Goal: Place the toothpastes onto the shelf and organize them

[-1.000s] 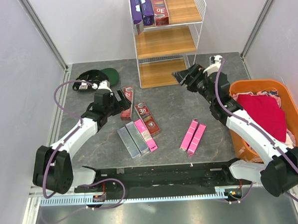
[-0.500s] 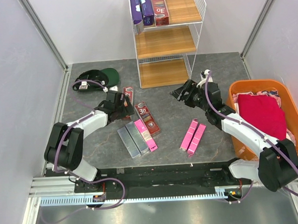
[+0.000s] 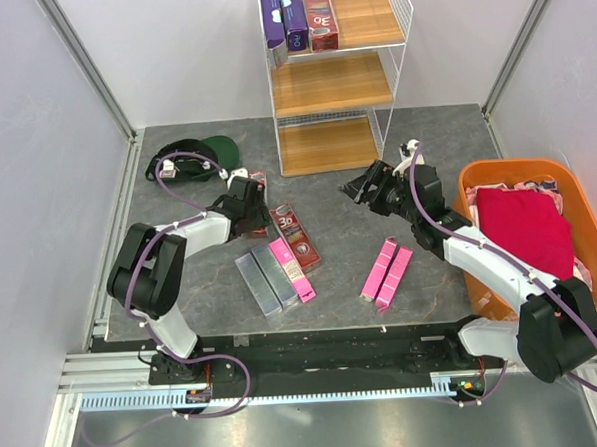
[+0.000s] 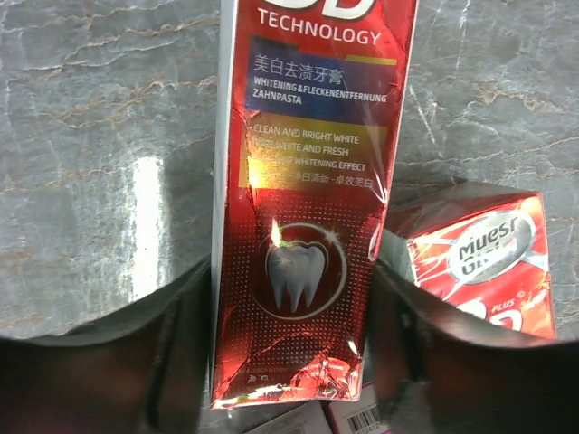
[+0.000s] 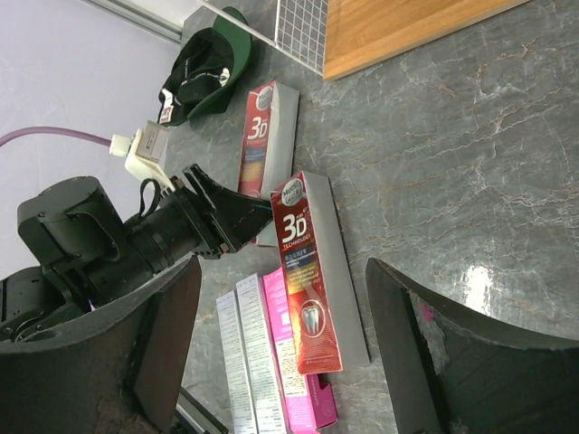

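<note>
Now apparently at grasp step; pinching red 3D toothpaste carton (image 4: 303, 181) with left gripper (image 4: 294, 298), fingers (image 4: 181, 353) against both long sides near tooth-print end; lying flat on table (image 3: 340, 241), near green cap (image 3: 200, 154), close to shelf (image 3: 331, 82); right gripper (image 3: 362, 187) spread, empty, near shelf foot; three cartons (image 3: 298, 18) standing on top board.

Risks: might droop or swing at far end on lifting, given hold near one end; might drag second red carton (image 4: 475, 262), just beside finger; might crumple thin card under squeeze.
</note>
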Action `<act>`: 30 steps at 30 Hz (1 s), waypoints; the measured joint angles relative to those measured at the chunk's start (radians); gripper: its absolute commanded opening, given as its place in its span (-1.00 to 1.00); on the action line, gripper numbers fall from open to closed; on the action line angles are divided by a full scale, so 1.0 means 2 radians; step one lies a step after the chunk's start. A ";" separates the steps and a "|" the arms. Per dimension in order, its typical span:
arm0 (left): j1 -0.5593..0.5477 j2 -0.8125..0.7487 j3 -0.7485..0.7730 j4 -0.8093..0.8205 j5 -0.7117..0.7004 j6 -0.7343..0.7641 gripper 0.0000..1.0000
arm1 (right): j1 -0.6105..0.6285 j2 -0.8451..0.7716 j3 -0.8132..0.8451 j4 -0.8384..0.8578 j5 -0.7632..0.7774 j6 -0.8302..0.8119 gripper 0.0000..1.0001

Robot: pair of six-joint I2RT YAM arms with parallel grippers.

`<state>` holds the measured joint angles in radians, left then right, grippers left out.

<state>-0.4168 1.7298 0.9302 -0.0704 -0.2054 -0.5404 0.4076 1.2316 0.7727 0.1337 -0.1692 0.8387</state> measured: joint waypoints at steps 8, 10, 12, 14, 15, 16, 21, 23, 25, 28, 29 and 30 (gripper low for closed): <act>-0.001 -0.007 -0.011 0.023 0.010 -0.001 0.00 | 0.005 -0.003 -0.006 -0.002 -0.005 -0.004 0.63; -0.002 -0.024 -0.025 0.023 0.018 -0.005 0.01 | 0.011 -0.005 -0.006 -0.002 -0.005 -0.006 0.63; -0.002 -0.047 -0.040 0.024 0.026 -0.010 0.01 | 0.021 -0.007 -0.006 -0.005 -0.004 -0.009 0.63; -0.002 -0.073 -0.054 0.026 0.032 -0.017 0.01 | 0.032 -0.011 -0.006 -0.011 -0.001 -0.013 0.63; -0.002 -0.090 -0.060 0.026 0.037 -0.022 0.01 | 0.039 -0.013 -0.006 -0.013 0.002 -0.014 0.63; -0.001 -0.107 -0.064 0.026 0.043 -0.027 0.02 | 0.047 -0.015 -0.005 -0.015 0.006 -0.015 0.63; 0.003 -0.185 -0.070 0.038 0.074 -0.056 0.02 | 0.088 -0.020 0.008 -0.027 0.033 -0.027 0.63; 0.004 -0.214 -0.077 0.053 0.086 -0.071 0.02 | 0.108 -0.021 0.013 -0.027 0.048 -0.031 0.63; 0.005 -0.243 -0.092 0.069 0.099 -0.092 0.02 | 0.132 -0.022 0.016 -0.026 0.063 -0.033 0.63; 0.009 -0.279 -0.117 0.095 0.121 -0.127 0.02 | 0.168 -0.022 0.018 -0.026 0.083 -0.035 0.64; 0.010 -0.291 -0.130 0.106 0.131 -0.145 0.01 | 0.185 -0.021 0.019 -0.026 0.097 -0.038 0.64; 0.012 -0.299 -0.137 0.113 0.137 -0.155 0.02 | 0.196 -0.021 0.020 -0.026 0.103 -0.039 0.63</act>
<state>-0.3935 1.1324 0.6563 0.1555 0.0689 -0.8513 0.8001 1.1904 0.8127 0.0822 0.0376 0.7601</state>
